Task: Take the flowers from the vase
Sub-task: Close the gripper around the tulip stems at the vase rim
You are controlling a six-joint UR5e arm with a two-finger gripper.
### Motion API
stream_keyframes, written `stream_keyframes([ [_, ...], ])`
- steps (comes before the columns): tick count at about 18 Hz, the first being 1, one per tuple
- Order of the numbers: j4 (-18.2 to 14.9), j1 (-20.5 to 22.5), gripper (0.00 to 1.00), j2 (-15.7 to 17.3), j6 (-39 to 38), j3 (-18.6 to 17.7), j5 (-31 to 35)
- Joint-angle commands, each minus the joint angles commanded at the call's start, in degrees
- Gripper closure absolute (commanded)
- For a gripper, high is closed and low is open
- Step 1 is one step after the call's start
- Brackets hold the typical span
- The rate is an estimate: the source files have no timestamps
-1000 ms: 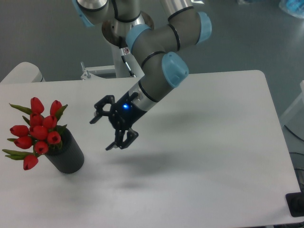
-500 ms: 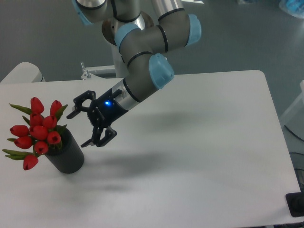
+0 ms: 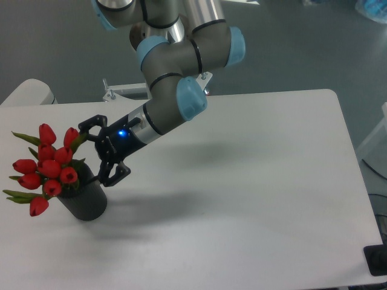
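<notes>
The white table is lying smooth and matte, with wide bare room to the right. The grey arm with blue caps is reaching left. The textured black cylinder vase is standing near the left edge, holding the flowers. The gripper is hovering just beside them, fingers spread wide.

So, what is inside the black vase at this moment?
The flowers stand in the vase: red tulip buds and green leaves rise from its mouth and lean left. The stems and the inside of the vase are hidden by the bunch and the wall.
</notes>
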Motion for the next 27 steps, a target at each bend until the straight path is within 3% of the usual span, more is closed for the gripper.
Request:
stream_keyframes([
  [15, 2.5, -2.4, 0.00, -2.6, -0.6, 0.7, -4.0],
  [19, 2.5, -2.4, 0.24, -2.7, -1.1, 0.9, -4.0],
  [25, 2.5, -2.3, 0.82, -2.4, -2.7, 0.8, -3.9],
  [27, 2.5, -2.2, 0.90, -2.1, -2.7, 0.9, -4.0],
])
